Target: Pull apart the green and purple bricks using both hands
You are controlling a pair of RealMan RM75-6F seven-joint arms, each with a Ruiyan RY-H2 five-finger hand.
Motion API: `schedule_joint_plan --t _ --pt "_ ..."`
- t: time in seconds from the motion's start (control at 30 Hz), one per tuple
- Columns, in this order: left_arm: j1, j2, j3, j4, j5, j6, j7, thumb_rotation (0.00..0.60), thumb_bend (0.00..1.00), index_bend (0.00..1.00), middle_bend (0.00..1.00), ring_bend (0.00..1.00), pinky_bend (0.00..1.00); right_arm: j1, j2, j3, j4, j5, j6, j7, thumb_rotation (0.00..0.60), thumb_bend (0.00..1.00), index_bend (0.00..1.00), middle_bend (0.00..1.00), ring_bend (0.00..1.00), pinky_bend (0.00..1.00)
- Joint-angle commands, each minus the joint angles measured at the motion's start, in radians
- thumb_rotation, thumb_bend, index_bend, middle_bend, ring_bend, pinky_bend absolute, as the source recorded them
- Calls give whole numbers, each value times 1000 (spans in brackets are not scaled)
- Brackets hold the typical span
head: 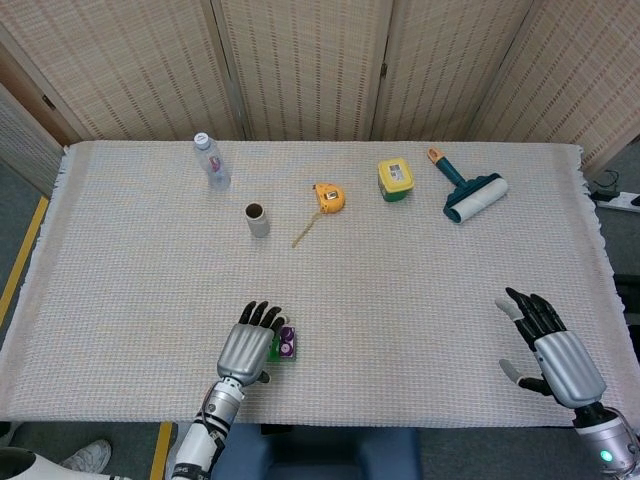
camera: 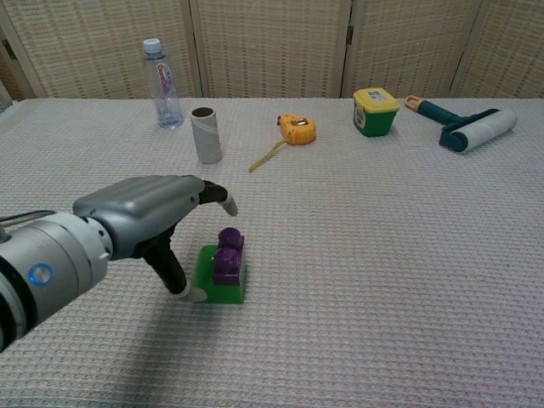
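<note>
While the right hand (head: 552, 352) hovers spread and empty near the worktop's (head: 400, 290) front right edge, the left hand (head: 250, 345) covers the green brick's (head: 274, 347) left side. Chest view: thumb touches green brick (camera: 218, 278), purple brick (camera: 228, 254) on top, fingers arched above, ungripped.

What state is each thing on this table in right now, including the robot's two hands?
purple brick: stuck on top of the green one.
green brick: flat on the cloth, left thumb tip at its edge.
left hand: open, arched over the bricks.
right hand: open, far from the bricks.
water bottle: upright, capped.
cardboard tube: standing on end.
tape measure: tape partly pulled out.
yellow-lidded tub: lid on.
lint roller: lying down.
</note>
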Motion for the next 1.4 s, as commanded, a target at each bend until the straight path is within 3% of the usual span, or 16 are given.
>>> schedule_joint_plan --t 0.03,0.3,0.63,1.4 --pt "-21 -20 -10 14 -15 6 9 600 172 252 148 0 0 0 1 1 1 1 0 3 600 367 0 0 0 0" --pt "-59 -56 -40 28 -84 38 29 600 175 242 148 0 0 0 4 2 6 3 5 16 600 367 0 0 0 0" --pt "-113 -75 -123 22 -286 75 59 600 186 233 161 0 0 1 5 0 10 1 4 22 600 366 0 0 0 0" --pt "-210 -104 -154 71 -384 100 21 600 271 311 189 0 0 4 6 -2 16 1 -1 21 600 367 0 0 0 0"
